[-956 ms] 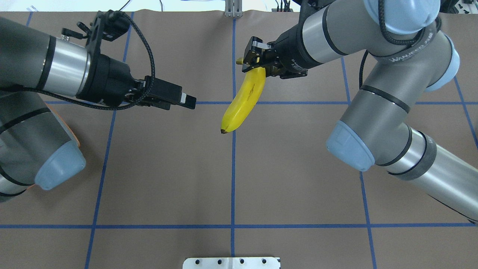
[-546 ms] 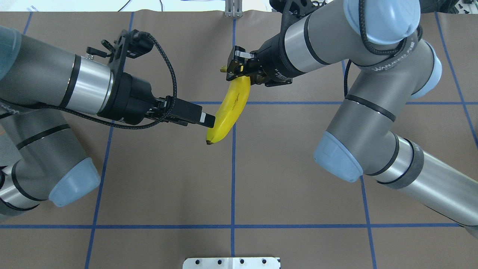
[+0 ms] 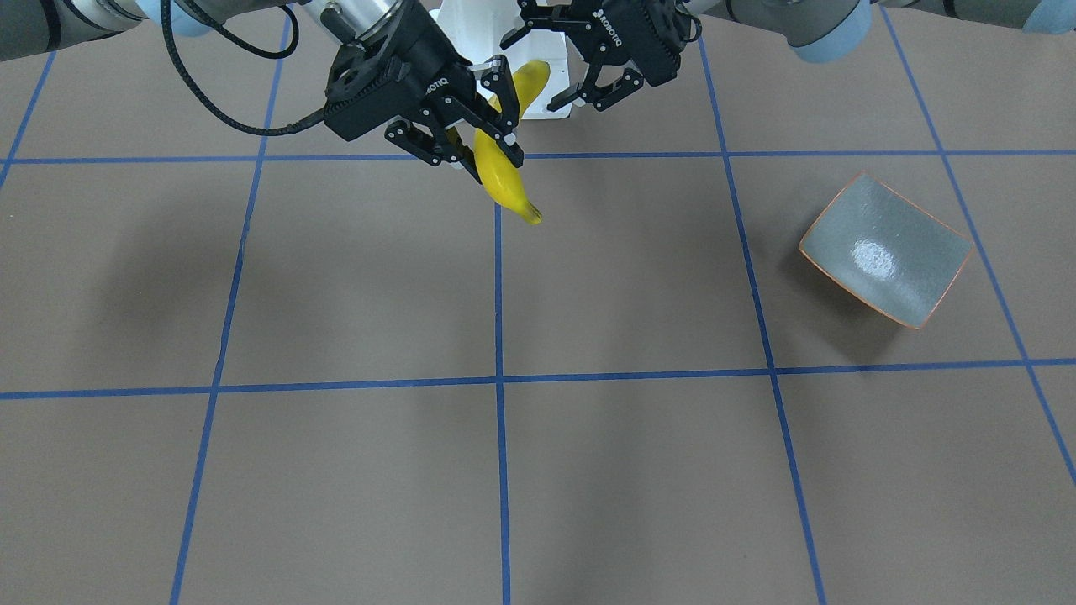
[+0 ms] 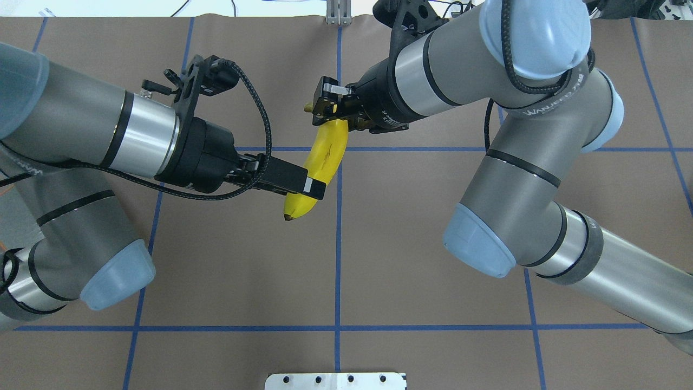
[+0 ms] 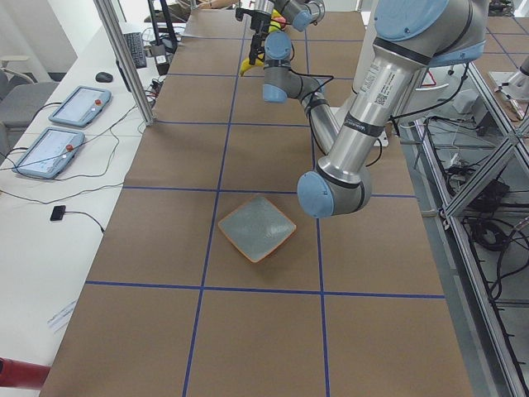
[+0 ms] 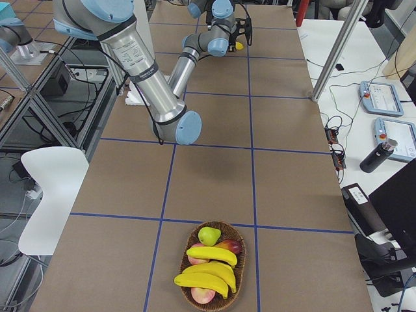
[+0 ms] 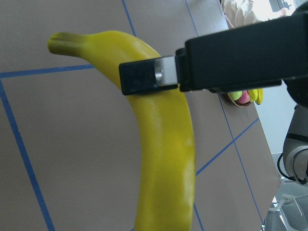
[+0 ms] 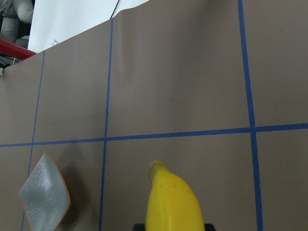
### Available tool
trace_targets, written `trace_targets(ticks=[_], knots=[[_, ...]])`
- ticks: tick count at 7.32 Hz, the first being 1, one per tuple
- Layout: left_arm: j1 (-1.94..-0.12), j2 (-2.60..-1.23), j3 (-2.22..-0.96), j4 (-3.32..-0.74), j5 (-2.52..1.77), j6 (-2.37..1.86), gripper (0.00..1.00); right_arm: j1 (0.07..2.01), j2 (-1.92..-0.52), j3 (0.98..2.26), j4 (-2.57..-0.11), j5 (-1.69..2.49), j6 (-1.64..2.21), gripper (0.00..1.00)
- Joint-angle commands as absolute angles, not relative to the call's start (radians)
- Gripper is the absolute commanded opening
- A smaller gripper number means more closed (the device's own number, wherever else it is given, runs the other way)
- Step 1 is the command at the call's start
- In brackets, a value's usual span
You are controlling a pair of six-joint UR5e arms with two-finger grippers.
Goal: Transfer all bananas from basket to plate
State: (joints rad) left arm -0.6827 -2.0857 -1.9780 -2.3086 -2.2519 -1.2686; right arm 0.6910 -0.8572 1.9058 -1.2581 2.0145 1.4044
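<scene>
One yellow banana [image 4: 325, 157] hangs above the table's middle. My right gripper [image 4: 326, 111] is shut on it near the stem end. My left gripper [image 4: 311, 187] is open and straddles the banana's lower half, with one finger [image 7: 144, 79] lying across its near side. In the front view the right gripper [image 3: 483, 151] clamps the banana [image 3: 496, 172], and the left gripper [image 3: 538, 71] stands spread around its other tip. The grey-green plate [image 3: 883, 248] with an orange rim lies bare on my left side. The basket [image 6: 242, 257] at the far right end holds three bananas [image 6: 211, 255].
A green pear [image 6: 208, 234] and reddish fruits share the basket. The white robot base [image 4: 335, 381] sits at the table's near edge. An aluminium post [image 5: 124, 58] and two tablets [image 5: 78, 103] stand on the operators' side.
My right arm has carried the banana leftward. My left gripper has advanced to the right and now has the banana's lower half between its fingers.
</scene>
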Motion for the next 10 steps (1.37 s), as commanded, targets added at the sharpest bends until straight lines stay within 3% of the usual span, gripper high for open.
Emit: trace_targets(ticks=[1, 2, 4, 5, 6, 8, 10], knots=[[-0.677, -2.088, -1.979, -2.309, -2.252, -1.269, 0.78, 0.686, -0.845, 1.908, -1.258, 2.013, 1.405, 0.0], [-0.673, -2.088, -1.98, -2.309, -2.252, -1.269, 0.55, 0.686, -0.845, 1.91, -1.258, 2.014, 1.405, 0.0], [-0.672, -2.082, -1.982, -2.336, -2.252, -1.264, 0.0, 0.686, -0.844, 1.91, -1.256, 2.014, 1.397, 0.0], [-0.672, -2.082, -1.982, -2.336, -2.252, -1.264, 0.0, 0.686, -0.844, 1.91, -1.256, 2.011, 1.396, 0.7], [-0.672, -2.072, -1.982, -2.335, -2.25, -1.267, 0.0, 0.687, -0.845, 1.919, -1.256, 1.996, 1.393, 1.0], [-0.678, -2.031, -1.982, -2.335, -2.25, -1.27, 0.0, 0.722, -0.85, 1.925, -1.256, 2.006, 1.388, 1.0], [-0.701, -1.886, -2.011, -2.335, -2.247, -1.264, 0.0, 0.774, -0.928, 1.925, -1.258, 2.02, 1.33, 1.0]])
